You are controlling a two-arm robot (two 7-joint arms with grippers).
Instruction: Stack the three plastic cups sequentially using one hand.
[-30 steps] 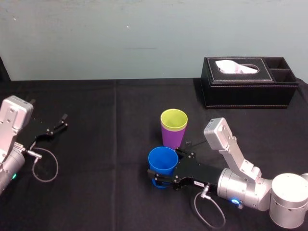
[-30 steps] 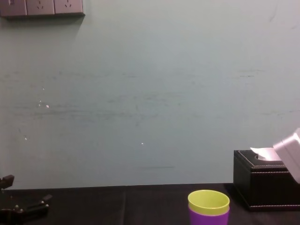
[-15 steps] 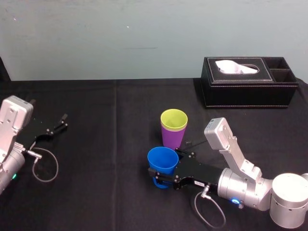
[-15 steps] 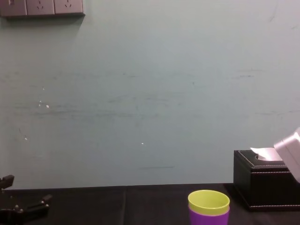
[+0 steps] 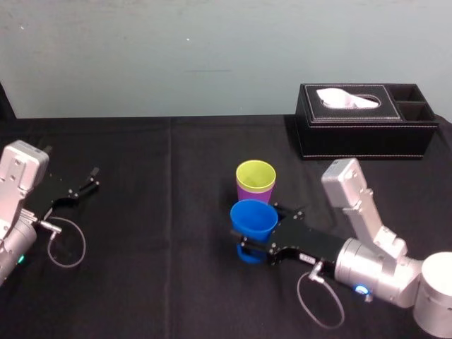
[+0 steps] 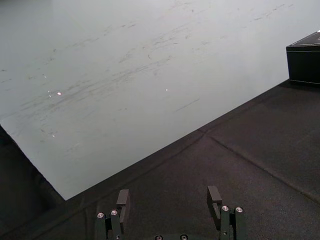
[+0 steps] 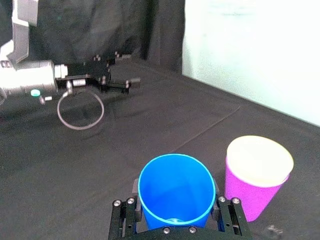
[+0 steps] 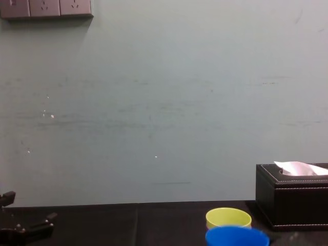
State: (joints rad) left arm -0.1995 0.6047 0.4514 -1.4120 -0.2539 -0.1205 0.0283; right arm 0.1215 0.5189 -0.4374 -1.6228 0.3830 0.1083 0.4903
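Overhead, found the right gripper clamped on the blue cup, with the purple cup and the yellow-green cup nested inside it just beyond the fingertips; spotted the left gripper parked well apart from it. From the right wrist, saw both fingers pressed against the blue walls. From the left wrist, noted spread, empty fingers. From the chest, caught the blue rim just before the yellow-green one.

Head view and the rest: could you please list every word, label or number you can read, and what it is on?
No text is readable.
A white label on the right gripper: too small to read.
No marking seen on the blue cup, tissue box or parked left gripper.
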